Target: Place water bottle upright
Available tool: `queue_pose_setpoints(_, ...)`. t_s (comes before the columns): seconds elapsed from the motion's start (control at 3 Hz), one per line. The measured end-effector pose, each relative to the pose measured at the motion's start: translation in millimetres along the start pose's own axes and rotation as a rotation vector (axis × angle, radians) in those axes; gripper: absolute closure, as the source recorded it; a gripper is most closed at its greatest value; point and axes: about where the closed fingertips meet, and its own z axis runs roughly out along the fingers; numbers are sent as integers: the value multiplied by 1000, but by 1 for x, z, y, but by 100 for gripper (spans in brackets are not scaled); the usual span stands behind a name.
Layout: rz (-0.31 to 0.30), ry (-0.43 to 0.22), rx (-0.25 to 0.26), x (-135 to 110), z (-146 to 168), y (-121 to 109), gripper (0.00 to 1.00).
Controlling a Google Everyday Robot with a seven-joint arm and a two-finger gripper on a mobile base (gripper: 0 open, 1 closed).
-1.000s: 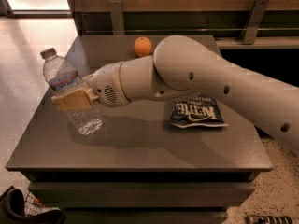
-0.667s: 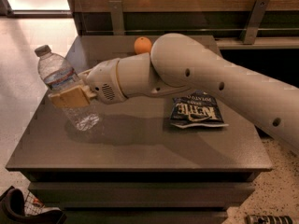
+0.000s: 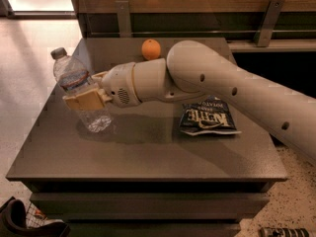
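The water bottle [image 3: 79, 89] is a clear ribbed plastic bottle with a pale cap and a label band near the neck. It leans with its cap up and to the left, its base low over the left part of the dark table [image 3: 148, 152]. My gripper [image 3: 85, 99] is shut on the bottle's middle, with a tan finger [image 3: 81, 101] across its front. The white arm reaches in from the right.
An orange [image 3: 151, 49] sits at the back of the table. A dark chip bag [image 3: 207, 118] lies flat to the right of centre, under the arm. The table's left edge is close to the bottle. A wooden wall with metal brackets runs behind.
The bottle and gripper have moved slightly right and the bottle has tilted a little more upright, its cap rising. The grip has not changed.
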Motion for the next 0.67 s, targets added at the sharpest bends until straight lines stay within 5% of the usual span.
queue_pose_setpoints(0.67, 40, -82, 24, 20, -17, -16, 100)
